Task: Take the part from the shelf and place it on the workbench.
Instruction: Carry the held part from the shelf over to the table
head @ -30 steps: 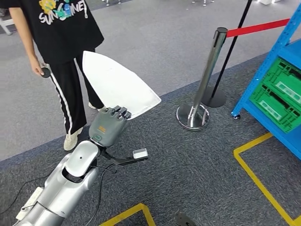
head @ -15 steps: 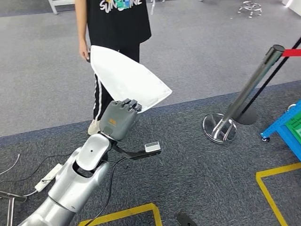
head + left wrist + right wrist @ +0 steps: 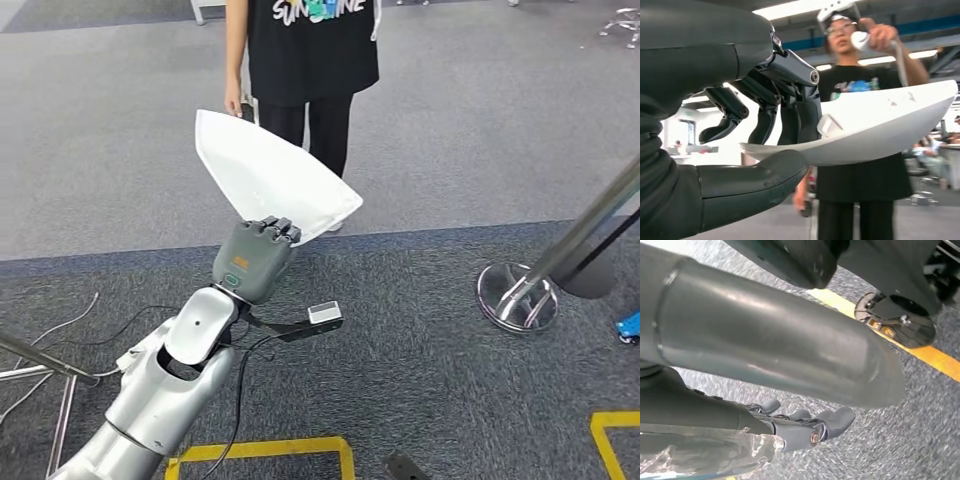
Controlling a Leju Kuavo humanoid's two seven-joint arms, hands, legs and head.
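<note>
Turning leftward, the view now centres a person [image 3: 313,60]; the left robot hand [image 3: 253,258] grips a white panel [image 3: 272,180] aloft.

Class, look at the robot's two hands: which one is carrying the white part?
The left hand, raised in front, grips the white part at its narrow end. The right hand hangs over the carpet, holding nothing.

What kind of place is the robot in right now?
Probably an indoor test or demo floor: grey carpet with yellow floor tape, a chrome barrier post, loose cables, and a person beside the left robot hand holding a white part.
</note>
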